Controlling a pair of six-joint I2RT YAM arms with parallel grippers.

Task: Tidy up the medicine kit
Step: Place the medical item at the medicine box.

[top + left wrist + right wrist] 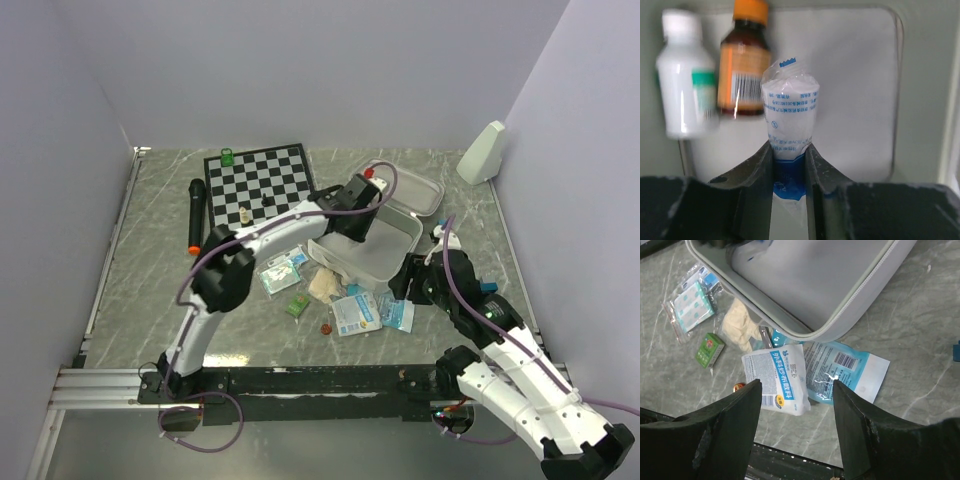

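The medicine kit (400, 250) lies open right of centre, its white lid (425, 192) folded back. My left gripper (352, 220) hangs over the kit's tray, shut on a white and blue sachet (790, 112) that sticks out past the fingertips (811, 150). Beyond it in the left wrist view are a white bottle (684, 80) and a brown bottle with an orange cap (742, 65), against the kit's white lining (855, 100). My right gripper (796, 385) is open above a white gauze packet (775, 375) and a blue packet (847, 367), just outside the kit's zip edge (850, 305).
Loose on the table in front of the kit: a plaster bag (690, 305), a green box (709, 349), a beige wad (740, 327), a small red item (324, 327). A chessboard (260, 180) and black microphone (196, 210) lie back left, a white object (482, 152) back right.
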